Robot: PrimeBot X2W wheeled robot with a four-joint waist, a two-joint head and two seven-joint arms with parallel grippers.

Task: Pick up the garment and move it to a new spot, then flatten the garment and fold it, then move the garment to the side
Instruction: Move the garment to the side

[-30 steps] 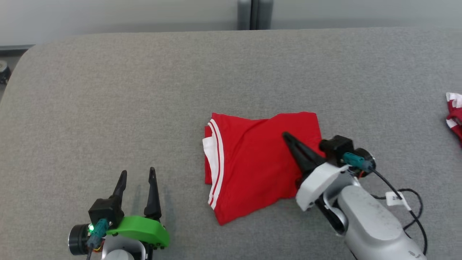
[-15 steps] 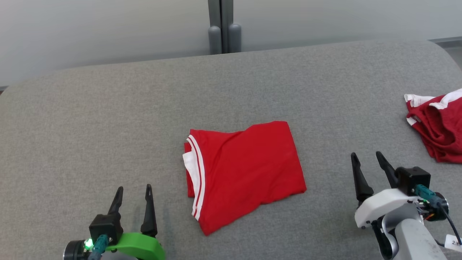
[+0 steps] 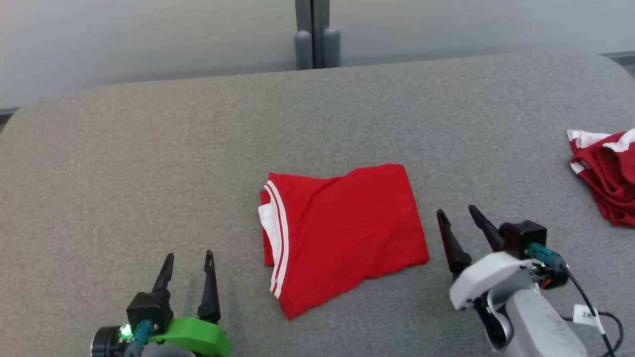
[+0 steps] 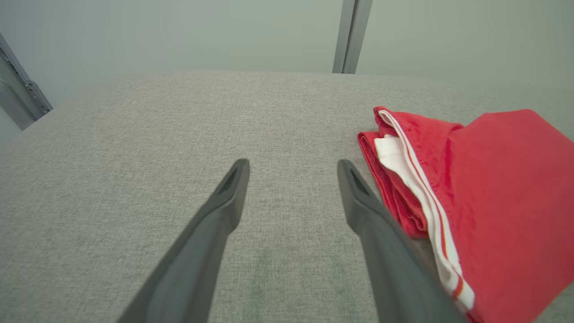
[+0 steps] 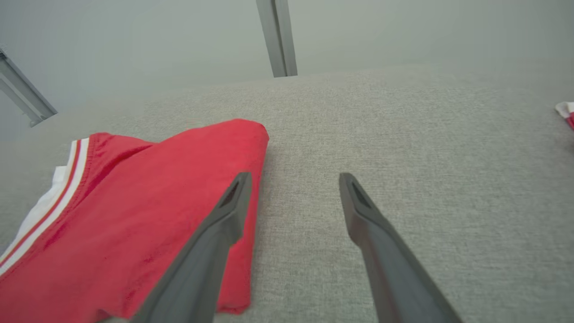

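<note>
Red jersey (image 3: 342,238) lies folded on grey padded table (image 3: 149,148), striped trim on its left edge. Folding looks done.
Right gripper (image 3: 455,210) just beside jersey's right edge, jaws wide, empty, probably placed to shift jersey aside.
Left gripper (image 3: 189,254) near jersey's left, wide, empty, clear of cloth.
Crumpled red-white garment (image 3: 607,173) well right of jersey.

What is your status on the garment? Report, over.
Left gripper open, right gripper open, both empty. Garment folded, lying between them. Second red garment at right edge, apart.
</note>
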